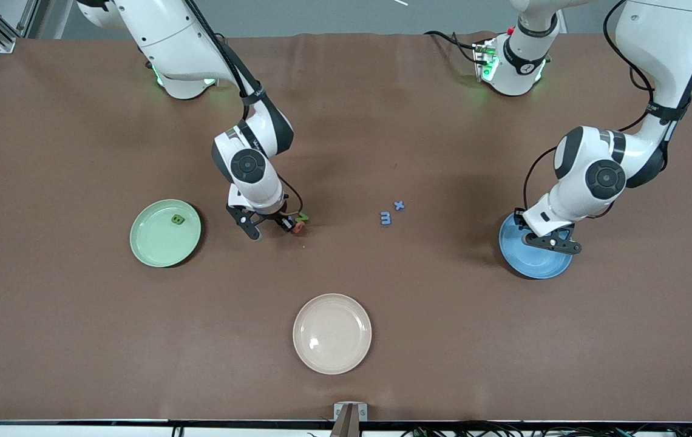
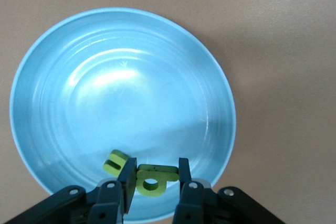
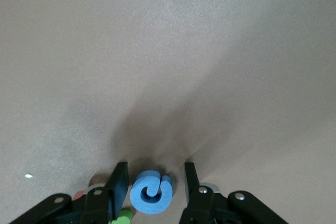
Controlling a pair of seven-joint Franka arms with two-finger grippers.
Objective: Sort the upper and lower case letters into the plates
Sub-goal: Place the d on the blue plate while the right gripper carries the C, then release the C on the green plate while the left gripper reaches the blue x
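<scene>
My left gripper (image 1: 555,244) hangs over the blue plate (image 1: 531,261), shut on a small green letter (image 2: 155,179) with a round hole. A second small green letter (image 2: 115,162) shows beside one finger over the plate (image 2: 121,87). My right gripper (image 1: 270,229) is down on the table with the blue G (image 3: 151,192) between its fingers. One finger (image 3: 119,187) touches it and a gap remains at the other. A green N (image 1: 302,216) and a pink-red Q (image 1: 298,227) lie right beside that gripper. A green B (image 1: 178,220) lies in the mint green plate (image 1: 155,243).
A blue m (image 1: 386,218) and a blue x (image 1: 399,206) lie together mid-table, between the two grippers. A cream plate (image 1: 332,333) sits nearer the front camera, with nothing in it. The brown table cover stretches bare around the plates.
</scene>
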